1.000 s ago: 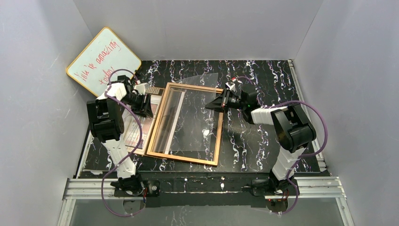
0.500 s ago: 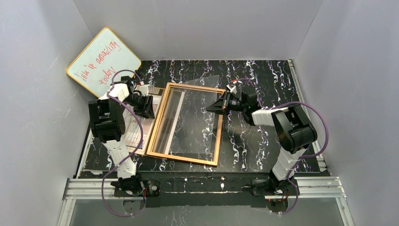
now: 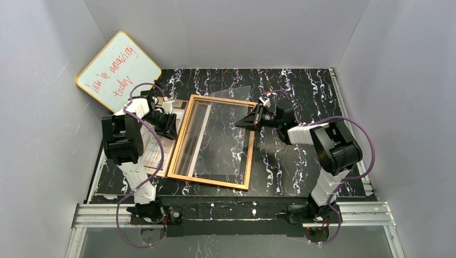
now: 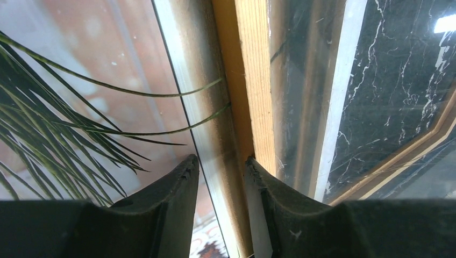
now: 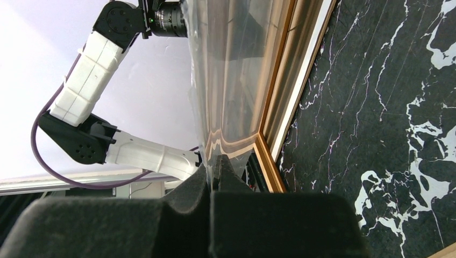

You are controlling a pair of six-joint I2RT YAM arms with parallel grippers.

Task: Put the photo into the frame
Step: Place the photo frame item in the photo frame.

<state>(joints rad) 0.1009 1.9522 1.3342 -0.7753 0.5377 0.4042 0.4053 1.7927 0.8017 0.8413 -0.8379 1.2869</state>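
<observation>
Near edge: a silver aluminium rail carries both arm bases. Beyond it is the black, white-veined marble-pattern table top. The large thin-edged orange-brown wooden frame lies flat at centre, slightly skewed, with the table pattern showing through its opening. Just left of it, flat on the table, is the large rectangular paper photo of a pinkish wall and dark spiky plant leaves. The left arm hangs over it and hides most of it from above. In the left wrist view the photo's white border runs along the frame's left rail; whether it slips under the wood cannot be told. The left gripper sits low over that seam, jaws apart, one finger over the photo and the other at the rail, nothing pinched. The right gripper is at the frame's right rail, jaws together on the edge of the clear flexible pane, which is tilted up on that side — its far corner shows past the far rail. Far left: a yellow-edged whiteboard with red handwriting leans on the grey wall.
</observation>
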